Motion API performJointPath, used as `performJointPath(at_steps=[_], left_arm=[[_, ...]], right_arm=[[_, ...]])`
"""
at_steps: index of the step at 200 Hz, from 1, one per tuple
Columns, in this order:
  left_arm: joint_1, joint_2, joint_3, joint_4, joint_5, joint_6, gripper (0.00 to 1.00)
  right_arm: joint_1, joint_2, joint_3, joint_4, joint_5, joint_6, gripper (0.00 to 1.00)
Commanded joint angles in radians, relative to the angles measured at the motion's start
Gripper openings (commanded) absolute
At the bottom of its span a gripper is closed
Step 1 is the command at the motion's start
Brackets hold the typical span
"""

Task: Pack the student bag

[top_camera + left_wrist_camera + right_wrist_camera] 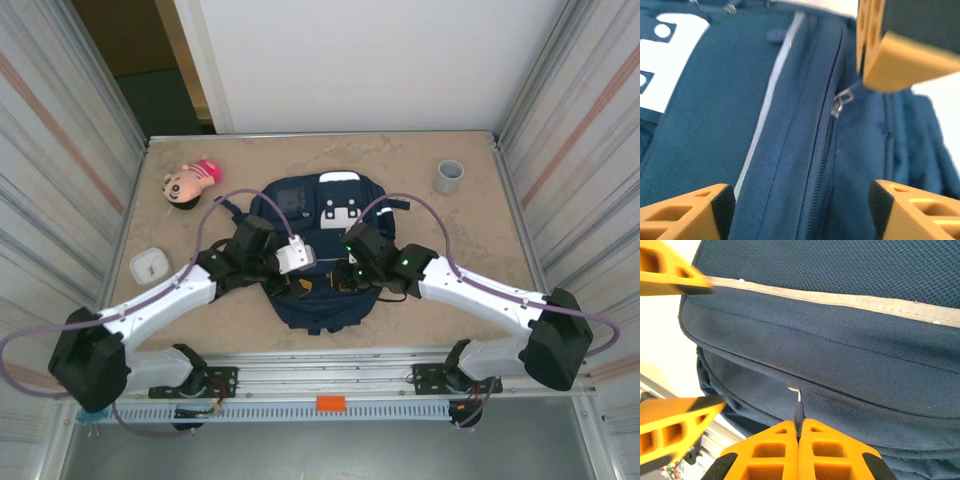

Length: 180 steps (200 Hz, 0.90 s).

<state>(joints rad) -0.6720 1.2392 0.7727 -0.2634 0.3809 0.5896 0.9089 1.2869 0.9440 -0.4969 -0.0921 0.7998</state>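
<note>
Bases of both arms sit at the bottom edge of the overhead frame, and the arms reach inward over the middle of the tabletop (470,225). The student bag (300,205) lies flat there, centre of frame, its white patches toward the top of the picture.

In the right wrist view, the right gripper (799,427) sits at the bottom centre with its orange fingers pressed together, pinching the thin metal zipper pull (798,407) on the bag's lower seam. Above it a pale stripe (840,299) runs across the navy fabric.

In the left wrist view, the left gripper (800,212) stands spread, one finger in each bottom corner, with the zipper line between them; it holds nothing.

Further back in the overhead frame, a small white container (150,266) lies at the left. A doll (192,182) lies at upper left beside the bag, and a grey cup (449,176) stands upright at upper right, well apart from the bag.
</note>
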Motion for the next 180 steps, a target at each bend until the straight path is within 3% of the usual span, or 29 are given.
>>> performJointPath(at_steps=[1,21,41,60,119,180], left_arm=[[0.009,0.053,0.031,0.035,-0.030,0.154,0.68],[0.012,0.094,0.035,0.071,-0.020,0.153,0.56],[0.012,0.101,0.040,0.070,-0.003,0.139,0.26],[0.014,0.069,0.034,0.074,0.040,0.126,0.12],[0.014,0.019,0.044,0.076,0.156,0.087,0.10],[0.015,0.002,0.047,0.078,0.184,0.068,0.09]], right_arm=[[-0.008,-0.017,0.002,0.018,-0.005,-0.023,0.00],[-0.008,-0.012,0.003,0.016,-0.006,-0.024,0.00],[-0.008,-0.008,0.002,0.018,-0.002,-0.024,0.00],[-0.008,0.003,-0.002,0.018,0.009,-0.021,0.00],[0.002,0.069,0.016,0.021,0.036,-0.014,0.05],[0.009,0.098,0.035,-0.006,0.094,-0.005,0.17]])
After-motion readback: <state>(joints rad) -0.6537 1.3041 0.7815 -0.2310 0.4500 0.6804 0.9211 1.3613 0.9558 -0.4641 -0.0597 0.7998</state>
